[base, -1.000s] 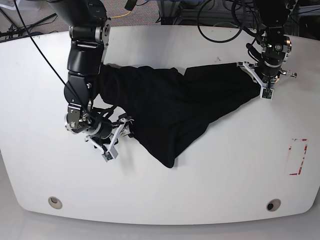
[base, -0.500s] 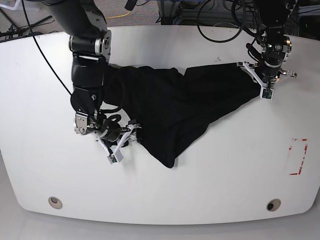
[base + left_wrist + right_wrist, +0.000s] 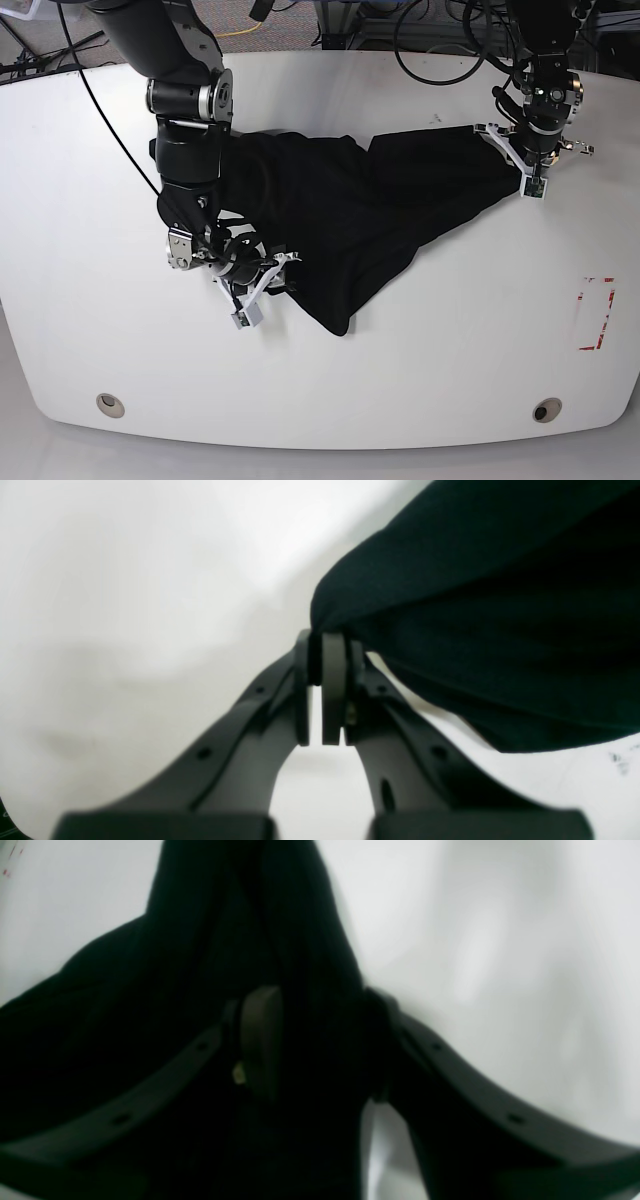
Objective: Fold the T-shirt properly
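Observation:
The black T-shirt lies crumpled across the middle of the white table; its print is hidden. My left gripper is at the shirt's far right corner. In the left wrist view this gripper is shut, pinching the edge of the black cloth at its tips. My right gripper is at the shirt's lower left edge. In the right wrist view this gripper has its jaws spread apart with a thick fold of the shirt between them.
A red-outlined rectangle is marked on the table at the right. Two round fittings sit near the front edge. Cables hang at the back edge.
My right gripper has moved to the right, from beside the shirt onto its lower left edge, and now straddles cloth. The left gripper and its corner have not moved.

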{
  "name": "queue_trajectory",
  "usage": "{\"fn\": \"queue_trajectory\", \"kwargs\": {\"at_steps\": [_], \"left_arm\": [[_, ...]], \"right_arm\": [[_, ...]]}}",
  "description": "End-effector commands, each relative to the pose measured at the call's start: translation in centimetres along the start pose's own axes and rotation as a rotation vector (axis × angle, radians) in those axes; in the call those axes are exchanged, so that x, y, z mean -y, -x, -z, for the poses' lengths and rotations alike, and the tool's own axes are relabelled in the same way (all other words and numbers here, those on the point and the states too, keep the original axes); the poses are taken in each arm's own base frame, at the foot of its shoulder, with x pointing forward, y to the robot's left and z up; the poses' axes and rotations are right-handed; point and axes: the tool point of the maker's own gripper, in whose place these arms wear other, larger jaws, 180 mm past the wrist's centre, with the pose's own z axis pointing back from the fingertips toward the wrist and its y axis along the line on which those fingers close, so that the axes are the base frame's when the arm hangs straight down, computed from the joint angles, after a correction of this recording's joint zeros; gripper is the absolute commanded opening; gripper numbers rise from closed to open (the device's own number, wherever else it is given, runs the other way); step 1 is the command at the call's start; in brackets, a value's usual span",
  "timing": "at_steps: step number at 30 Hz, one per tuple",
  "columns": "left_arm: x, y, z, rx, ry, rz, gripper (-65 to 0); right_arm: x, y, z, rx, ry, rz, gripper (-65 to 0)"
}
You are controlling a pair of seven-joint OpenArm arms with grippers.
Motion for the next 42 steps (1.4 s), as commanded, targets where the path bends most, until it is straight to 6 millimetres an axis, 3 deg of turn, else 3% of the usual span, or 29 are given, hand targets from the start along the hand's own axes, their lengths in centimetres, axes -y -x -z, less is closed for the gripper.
{"fn": "queue_trajectory", "kwargs": {"at_steps": [1,8,15,23,30,33,42], "left_arm": [[-0.6,-1.1,-0.3,0.037,-0.018,0.006,-64.9],[-0.7,-1.7,-0.2,0.050,-0.020,0.005,-64.9],[-0.8,-1.9,-0.2,0.055,-0.023,0.004,-64.9],[-0.7,-2.0,-0.1,0.056,-0.021,0.005,-64.9],[-0.7,-2.0,-0.1,0.056,-0.021,0.005,-64.9],[-0.7,-2.0,-0.1,0.057,-0.022,0.004,-64.9],[-1.4,-5.3,0.1,0.129,-0.039,-0.009,-64.7]], "right_arm": [[0.0,-1.9,-0.2,0.024,0.002,-0.026,-40.3],[0.1,-1.7,-0.2,0.020,0.003,-0.023,-42.8],[0.3,-2.1,-0.4,0.026,0.007,-0.027,-65.0],[1.0,-2.5,-0.9,0.033,0.024,-0.038,-65.0],[1.1,-4.0,-1.9,0.036,0.047,-0.089,-65.0],[1.5,-5.0,-2.9,0.046,0.070,-0.121,-65.0],[1.3,-10.1,-7.5,0.105,0.171,-0.278,-65.0]]}}
